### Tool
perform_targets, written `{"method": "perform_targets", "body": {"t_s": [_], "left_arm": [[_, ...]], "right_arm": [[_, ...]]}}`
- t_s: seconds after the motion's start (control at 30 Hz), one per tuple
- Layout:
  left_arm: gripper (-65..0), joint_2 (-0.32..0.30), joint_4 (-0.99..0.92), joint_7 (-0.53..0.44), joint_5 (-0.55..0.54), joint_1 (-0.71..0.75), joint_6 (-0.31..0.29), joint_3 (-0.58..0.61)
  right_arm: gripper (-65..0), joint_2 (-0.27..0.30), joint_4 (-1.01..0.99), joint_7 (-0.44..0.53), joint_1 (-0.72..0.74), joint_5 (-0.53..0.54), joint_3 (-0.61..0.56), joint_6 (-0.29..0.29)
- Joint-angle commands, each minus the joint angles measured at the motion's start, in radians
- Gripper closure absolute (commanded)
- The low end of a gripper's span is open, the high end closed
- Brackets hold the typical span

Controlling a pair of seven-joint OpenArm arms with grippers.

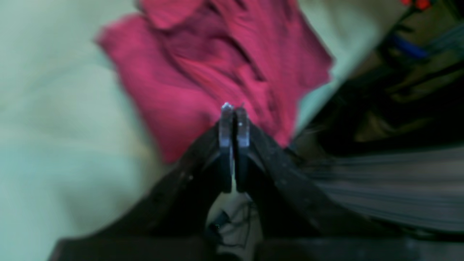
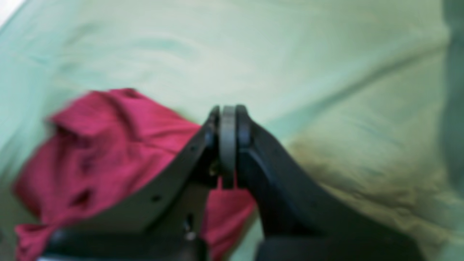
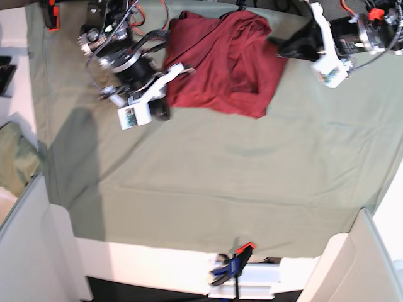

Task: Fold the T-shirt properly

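T-shirt [image 3: 223, 60] lay bunched at the far edge of the bench [image 3: 208, 182]. Both the left tool [image 1: 235, 108] and the right tool [image 2: 227, 110] had fingers pressed together, holding nothing, above the cloth.

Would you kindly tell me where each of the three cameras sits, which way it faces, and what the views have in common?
Left wrist: rides on the left arm, looking past the shut left gripper at the crumpled dark red knit T-shirt on the pale green table cloth.
Right wrist: rides on the right arm, behind the shut right gripper, facing the cloth with the T-shirt beside it.
Base: overhead, looking down at the table; both arms show at the far edge.
Shared: all three views show the T-shirt and the table cloth.
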Motion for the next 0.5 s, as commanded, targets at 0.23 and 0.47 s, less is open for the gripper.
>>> {"method": "perform_targets", "body": {"t_s": [0.23, 0.47], "left_arm": [[0.0, -0.004, 0.036, -0.085, 0.244, -0.014, -0.007, 0.366], [0.0, -0.005, 0.021, -0.161, 0.439, -0.099, -0.007, 0.411]], "right_arm": [[0.0, 0.073, -0.201, 0.045, 0.135, 0.04, 0.028, 0.002], [0.0, 0.074, -0.332, 0.044, 0.213, 0.041, 0.028, 0.002]]}}
